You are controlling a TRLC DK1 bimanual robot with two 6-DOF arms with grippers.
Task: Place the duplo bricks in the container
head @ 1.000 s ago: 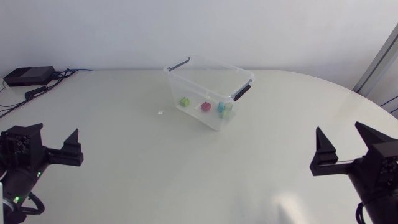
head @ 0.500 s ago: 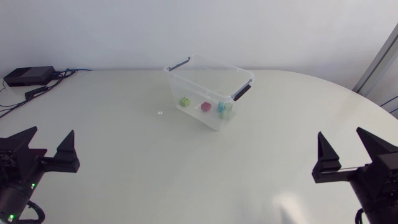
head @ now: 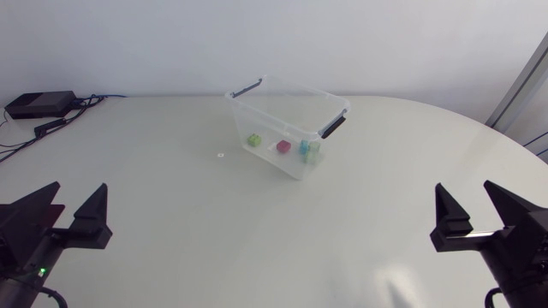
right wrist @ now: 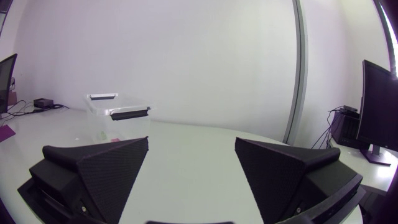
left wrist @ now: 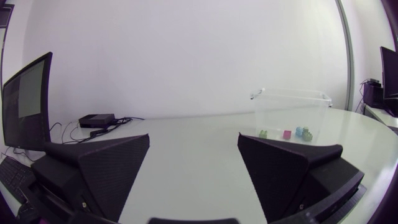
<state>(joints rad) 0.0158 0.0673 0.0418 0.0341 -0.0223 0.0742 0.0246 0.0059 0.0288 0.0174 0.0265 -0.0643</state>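
With the bricks (head: 282, 146) seemingly all inside the clear container (head: 257, 111) far across the worktop (head: 257, 231), the left arm (head: 26, 235) and right arm (head: 514, 239), jaws spread and empty, likely need only rest well clear of it.

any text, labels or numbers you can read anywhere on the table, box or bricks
None can be read in any view.
clear container: no label visible.
green brick, pink brick, blue brick: no print visible.
small white mark on the table: too small to read.

A black box (head: 38, 103) with cables (left wrist: 121, 120) sits on the table (head: 257, 231).
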